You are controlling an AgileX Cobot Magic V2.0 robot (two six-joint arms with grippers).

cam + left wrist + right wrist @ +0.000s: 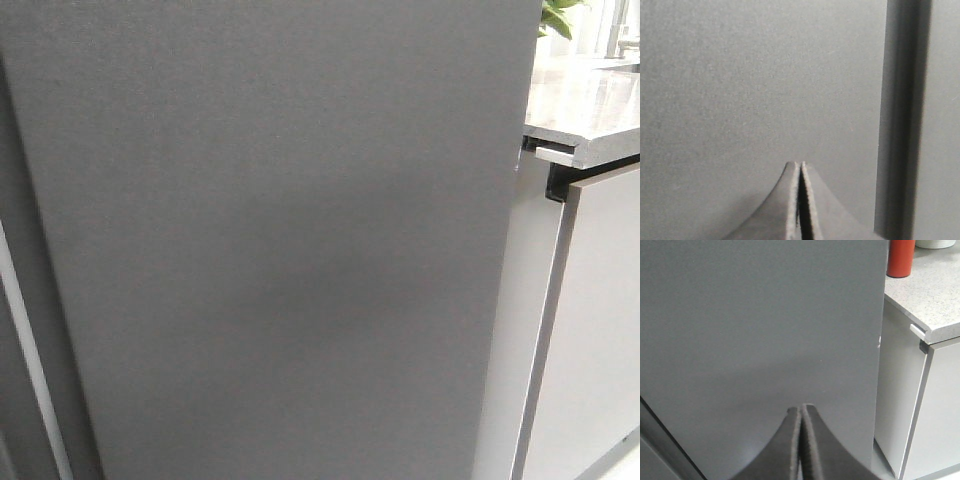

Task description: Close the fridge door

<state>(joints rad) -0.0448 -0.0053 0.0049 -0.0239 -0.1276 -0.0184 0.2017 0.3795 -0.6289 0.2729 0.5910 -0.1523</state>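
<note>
The fridge door [270,240] is a tall dark grey matte panel that fills most of the front view; no gripper shows there. In the left wrist view the door [760,85] fills the picture, with a shadowed vertical groove [902,120] beside it. My left gripper [800,164] is shut and empty, its tips close against the panel. In the right wrist view the door [765,325] stands right in front of my right gripper [801,407], which is shut and empty, tips close to the panel's face near its free edge.
A pale grey-white cabinet front [590,330] stands to the right of the door under a speckled stone countertop [580,110]. A red cylinder [901,257] stands on the countertop [930,300]. A green plant [560,15] is at the back right.
</note>
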